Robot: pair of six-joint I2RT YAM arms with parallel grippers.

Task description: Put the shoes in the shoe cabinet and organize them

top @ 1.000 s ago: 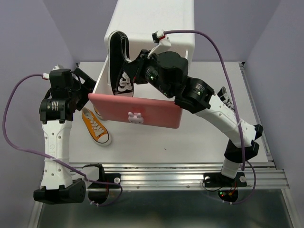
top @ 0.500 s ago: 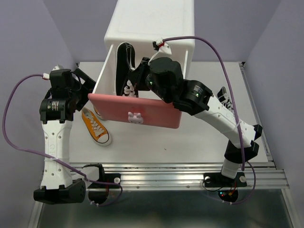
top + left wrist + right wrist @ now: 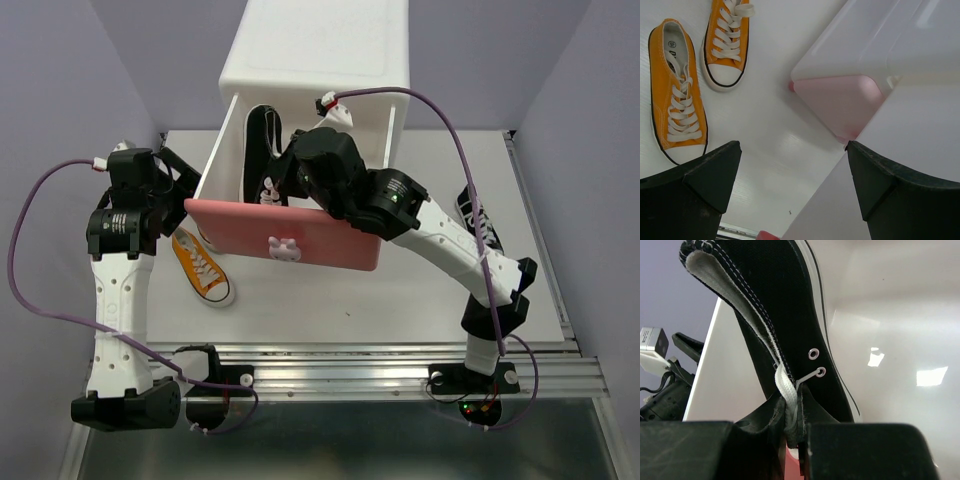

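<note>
Your right gripper (image 3: 283,178) is clamped on a black shoe (image 3: 261,135). In the right wrist view, its fingers (image 3: 765,422) are pressed together on the white lace and on the cloth edge beside the lace holes.

The shoe stands on end with its heel up. It hangs in the open top drawer (image 3: 285,232) of the cabinet (image 3: 320,50). The drawer's dark pink front is tipped out toward the arms, and you can see the bunny knob (image 3: 286,246) on it. The shoe is near the left side of the drawer, with white walls around it. The toe is hidden, so you cannot tell if it touches the bottom.

Your left gripper (image 3: 792,167) is well above the table, just beside the left side of the cabinet. Its fingers (image 3: 715,172) are spread wide apart and hold nothing. Between them in the left wrist view you can see a pink foot (image 3: 840,102) of the cabinet.

Two orange shoes (image 3: 677,107) lie on the table (image 3: 400,290) near that gripper. They lie side by side with their laces up. From the top you see only one of them well, because the drawer front hides most of the other.

The other black shoe (image 3: 473,215) lies on the right side of the table. The right arm hides part of it.
</note>
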